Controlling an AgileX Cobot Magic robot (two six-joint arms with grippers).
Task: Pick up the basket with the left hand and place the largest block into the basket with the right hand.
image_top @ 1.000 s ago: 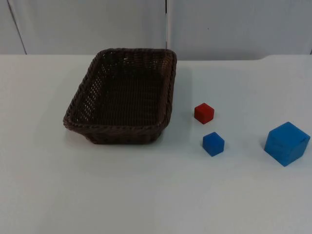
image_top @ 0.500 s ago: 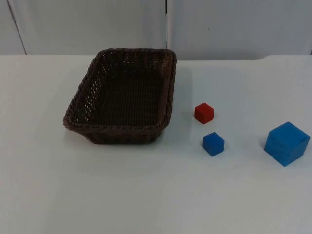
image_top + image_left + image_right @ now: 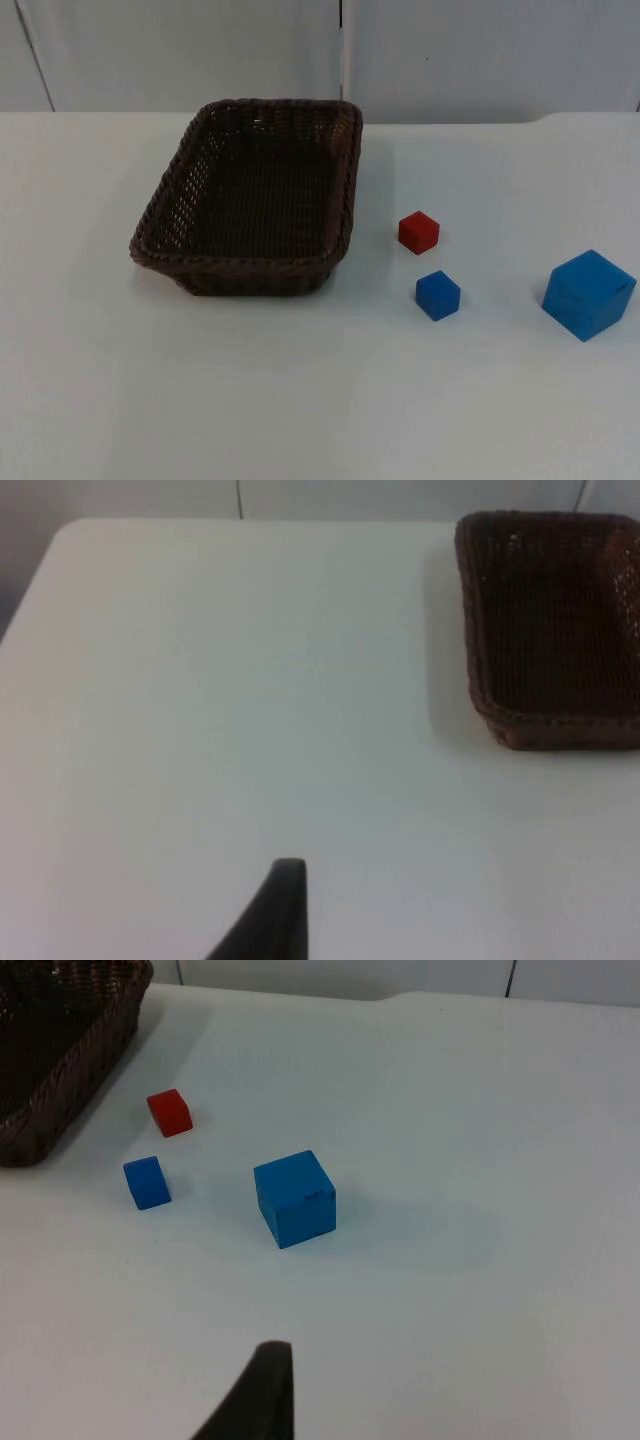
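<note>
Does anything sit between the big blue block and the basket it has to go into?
Yes. The small blue block and the red block stand on the table between the large blue block and the basket. Lifted over them, they should not matter.

One dark brown wicker basket point(image 3: 250, 195) sits on the white table point(image 3: 300, 400). There are three blocks in all: two blue and one red. The blue ones are a large blue cube point(image 3: 588, 294) and a small blue cube point(image 3: 438, 295); the single small red cube point(image 3: 418, 232) makes the third.
</note>
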